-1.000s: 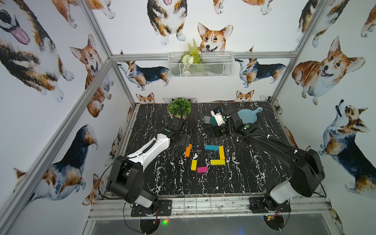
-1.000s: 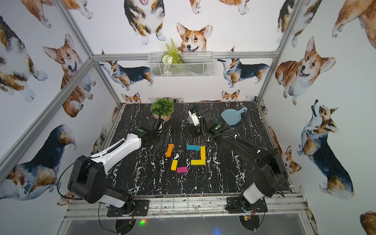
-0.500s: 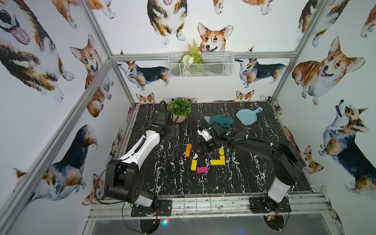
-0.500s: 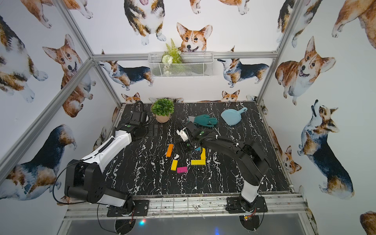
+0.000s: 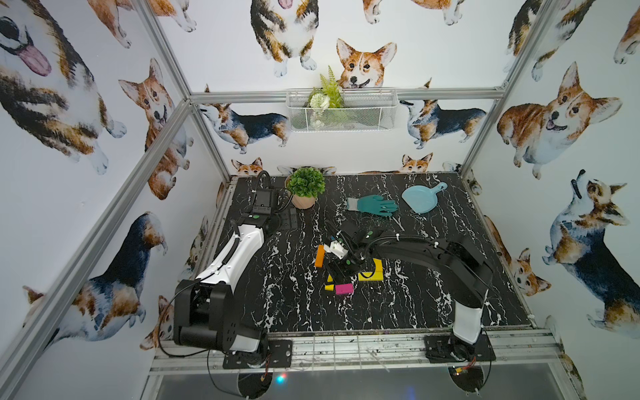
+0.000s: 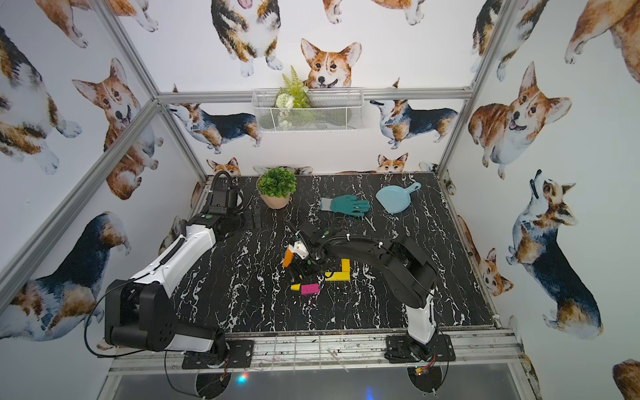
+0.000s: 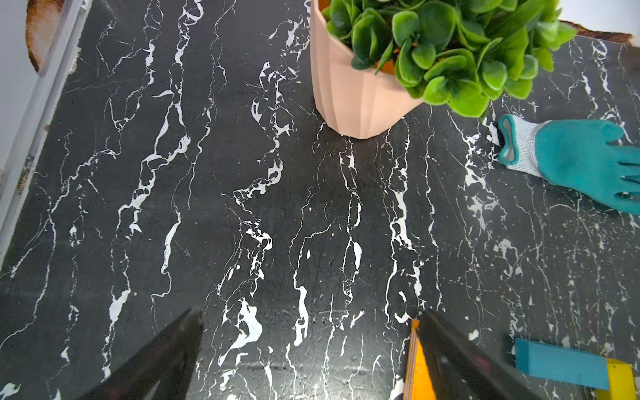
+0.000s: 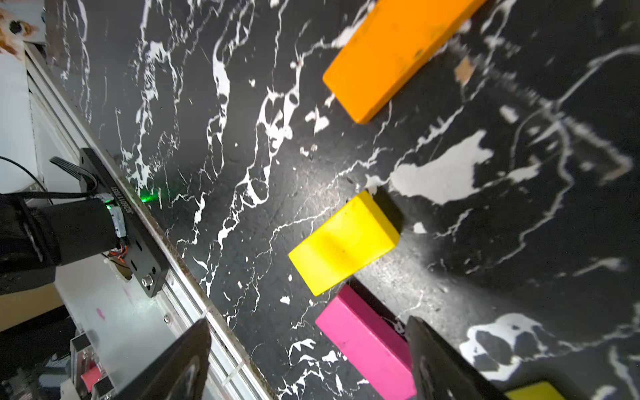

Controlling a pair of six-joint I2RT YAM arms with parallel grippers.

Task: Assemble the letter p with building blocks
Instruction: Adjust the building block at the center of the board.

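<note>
The blocks are all bunched mid-table, a bit toward the front. The magenta block [image 8: 363,346] lies flat between the fingers of the right gripper [image 8: 308,323]. Its jaws are spread wide around the block with nothing clamped. The block sits closer to one finger, and I can't tell if they touch. The short yellow block [image 8: 343,246] is right next to the magenta one's end, pretty much corner to corner. The orange block [image 5: 319,255] sits a little further back and to the left, on its own and slightly slanted. Just right of that gripper there's a yellow L [image 5: 375,273] made of two more bars. The teal-blue block [image 7: 561,363] only shows in the left wrist view, its end meeting a yellow bar. In both top views the right arm covers it.

The left gripper [image 7: 311,313] is way back on the left beside the potted plant [image 5: 304,188]. Its jaws are wide apart too, with only the black marble table [image 5: 433,311] between them. Along the back there's also a teal glove [image 5: 375,205] and a light-blue toy pan [image 5: 420,199].
</note>
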